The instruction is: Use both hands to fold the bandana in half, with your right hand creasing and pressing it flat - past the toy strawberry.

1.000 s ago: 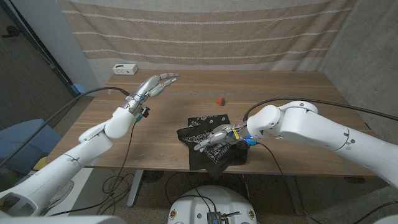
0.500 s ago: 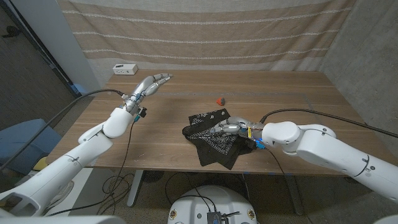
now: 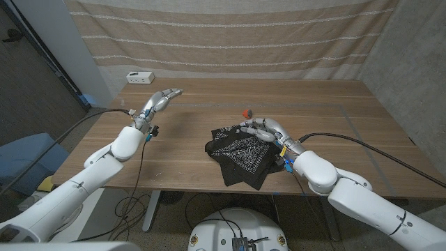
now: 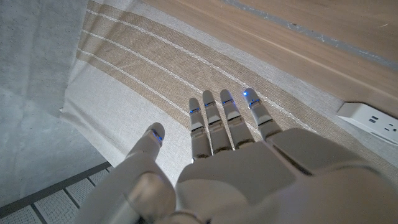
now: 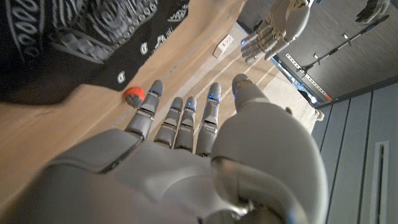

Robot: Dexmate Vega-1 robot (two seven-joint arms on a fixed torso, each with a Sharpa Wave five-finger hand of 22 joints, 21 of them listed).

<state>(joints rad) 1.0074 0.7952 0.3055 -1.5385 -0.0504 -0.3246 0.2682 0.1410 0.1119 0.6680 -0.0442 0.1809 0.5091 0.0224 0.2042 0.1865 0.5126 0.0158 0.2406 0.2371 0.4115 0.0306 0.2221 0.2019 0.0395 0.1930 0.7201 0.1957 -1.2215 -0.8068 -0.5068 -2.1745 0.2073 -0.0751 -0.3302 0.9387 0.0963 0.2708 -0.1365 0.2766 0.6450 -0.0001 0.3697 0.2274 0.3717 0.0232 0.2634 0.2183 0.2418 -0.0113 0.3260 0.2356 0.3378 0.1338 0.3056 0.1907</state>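
bandana (image 3: 239, 155): black cloth with a white paisley print, soft and rumpled, folded over itself into a rough diamond. Layers don't line up; edges are staggered and wrinkled. Long axis runs from mid-table toward the near edge, with the lowest corner lying just short of that edge. Sits about midway between the table's left and right sides, closer to the near edge than the far one.
toy strawberry (image 3: 244, 112): small, red, rounded, glossy. Lies on bare wood just beyond the bandana's far edge, apart from it. In the right wrist view (image 5: 133, 96) it sits beside the cloth's patterned border.
right hand (image 3: 265, 130): white shell, grey fingers. Over the bandana's far right corner, fingers spread and reaching toward the strawberry, holding nothing. The fingers don't touch the cloth.
left hand (image 3: 161, 98): same build. Raised over the far left part of the table, well apart from the bandana, fingers straight and slightly apart, empty. Left wrist view shows the fingers (image 4: 224, 118) extended side by side.
table (image 3: 181, 150): wooden, smooth with fine grain, rectangular.
white box (image 3: 140, 77): small, rectangular, at the far left corner of the table.
backdrop (image 3: 230, 31): beige woven cloth with pale stripes, hanging behind the far edge.
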